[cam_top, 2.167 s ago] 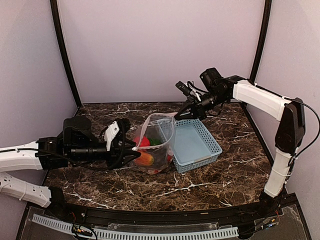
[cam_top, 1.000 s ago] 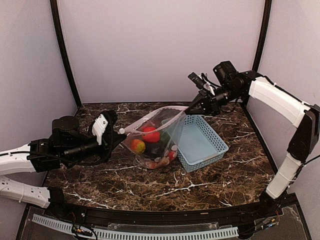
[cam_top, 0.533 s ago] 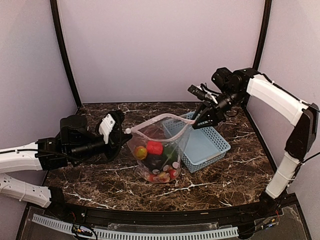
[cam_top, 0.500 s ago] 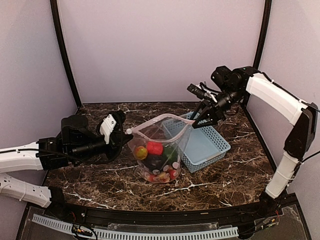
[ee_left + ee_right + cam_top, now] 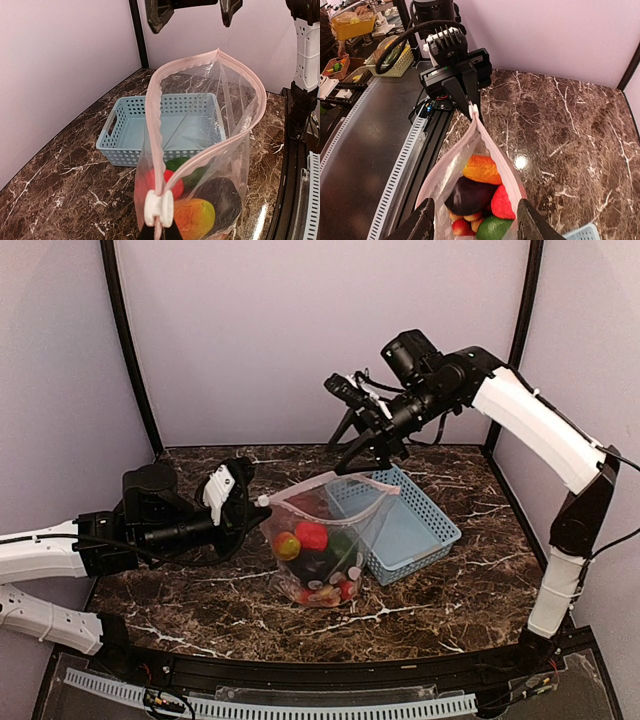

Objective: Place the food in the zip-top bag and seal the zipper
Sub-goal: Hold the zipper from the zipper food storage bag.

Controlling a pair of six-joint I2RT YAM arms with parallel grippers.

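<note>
Left gripper (image 5: 254,504): closed on the near end of the zipper (image 5: 154,125), at its white slider (image 5: 159,207).
Right gripper (image 5: 345,448): fingers spread, gripping nothing; just above the far end of the mouth.
Zip-top bag (image 5: 325,540): standing upright on the table (image 5: 450,590), just beside the basket (image 5: 420,530).
Orientation: mouth facing up, open in a loop; long axis runs from the left gripper towards the right gripper.
Food (image 5: 312,536): lying in the bottom of the bag.

The right fingers (image 5: 422,222) released the zip-top bag (image 5: 325,540) and rose.

No legible txt, labels or nos. anywhere.
</note>
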